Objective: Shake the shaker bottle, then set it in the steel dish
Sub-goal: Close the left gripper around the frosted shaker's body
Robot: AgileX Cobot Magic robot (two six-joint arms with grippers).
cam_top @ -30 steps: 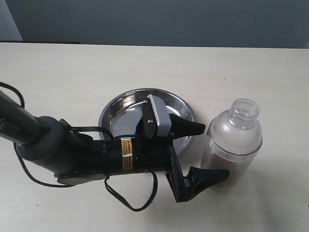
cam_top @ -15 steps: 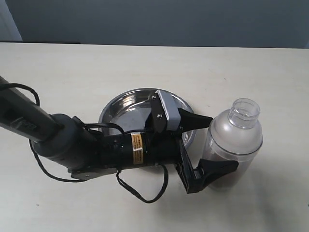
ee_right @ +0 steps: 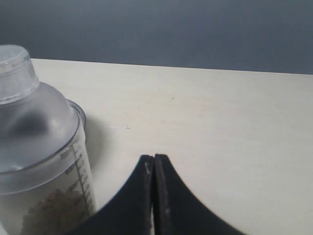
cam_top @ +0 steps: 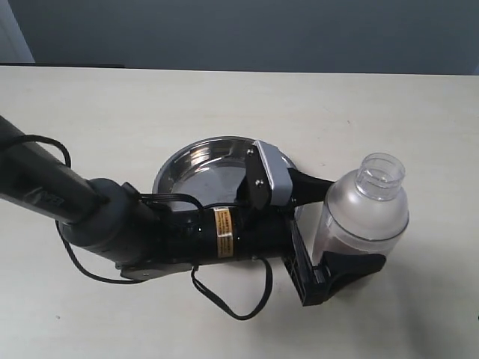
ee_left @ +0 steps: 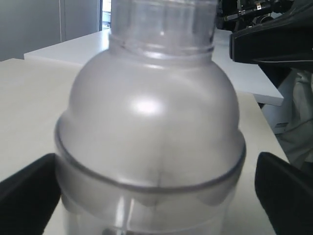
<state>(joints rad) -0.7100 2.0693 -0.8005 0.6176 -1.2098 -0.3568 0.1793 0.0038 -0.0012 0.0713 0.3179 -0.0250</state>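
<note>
Exterior view: my left tool [cam_top: 353, 223] is lying low across the pale bench [cam_top: 112, 105], and its arm is covering the near part of the steel dish [cam_top: 196, 153]. The shaker bottle [cam_top: 367, 213] is standing upright on the bench just beside the dish, on the dish's right in this view, not inside it. My left tool is gaping wide around the bottle's lower body, with one black finger [cam_top: 314, 182] lying on the dish side and the other [cam_top: 359, 265] on the near side. In the left wrist view the frosted dome is filling the picture, with a finger showing at either side. I cannot tell whether either finger is touching the plastic. In the right wrist view my right tool [ee_right: 154, 161] is hanging above the bench with its two dark fingers pressed together and gripping nothing. The bottle is standing near it, with brown granules [ee_right: 51, 210] sitting in its clear lower part.
</note>
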